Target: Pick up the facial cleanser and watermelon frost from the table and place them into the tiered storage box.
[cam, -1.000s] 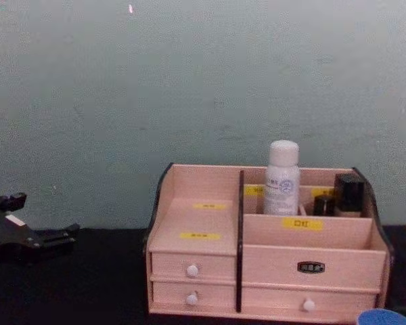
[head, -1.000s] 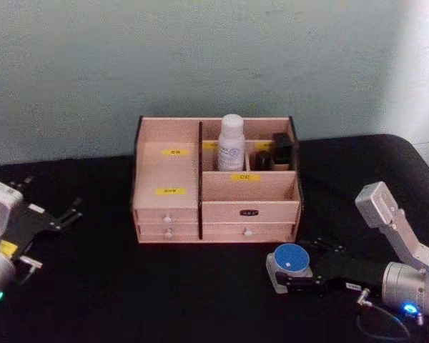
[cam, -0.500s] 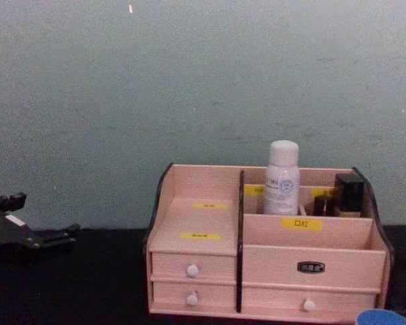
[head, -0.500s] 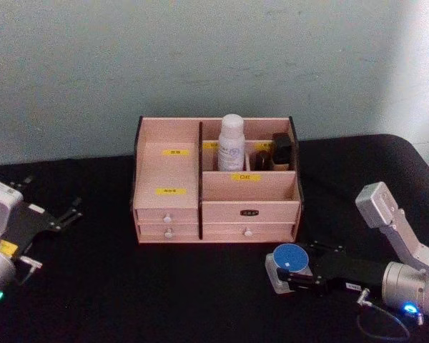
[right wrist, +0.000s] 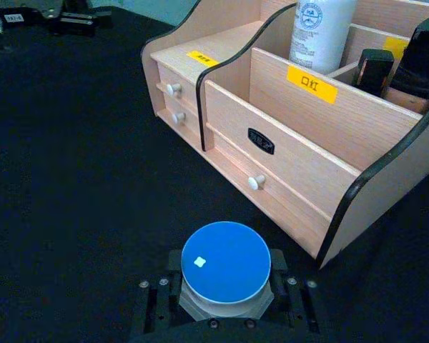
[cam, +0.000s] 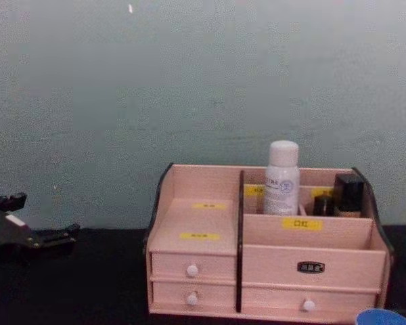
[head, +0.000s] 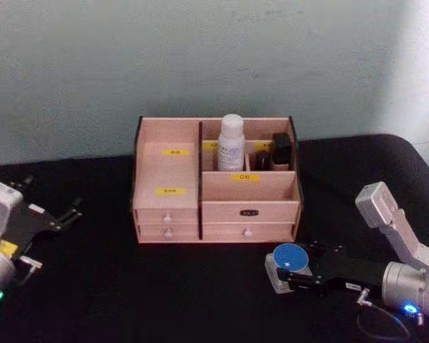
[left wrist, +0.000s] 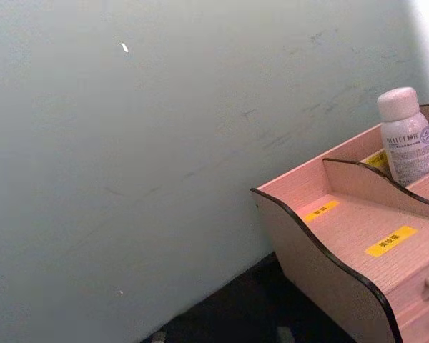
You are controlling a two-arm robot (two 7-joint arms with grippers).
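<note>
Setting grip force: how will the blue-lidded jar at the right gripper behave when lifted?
The blue-lidded jar looks squat and rigid, so probably light and unlikely to tip. Its round wall sits between the right gripper fingers, so it might rotate or slip under a weak squeeze.

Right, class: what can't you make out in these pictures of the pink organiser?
Yellow labels: print too small, head view.
White-knobbed drawers: contents hidden by closed fronts, chest view.
Blue-lidded round jar: cut off by chest view's bottom edge.
Dark containers: lower parts behind a divider of the pink wooden organiser, chest view.
</note>
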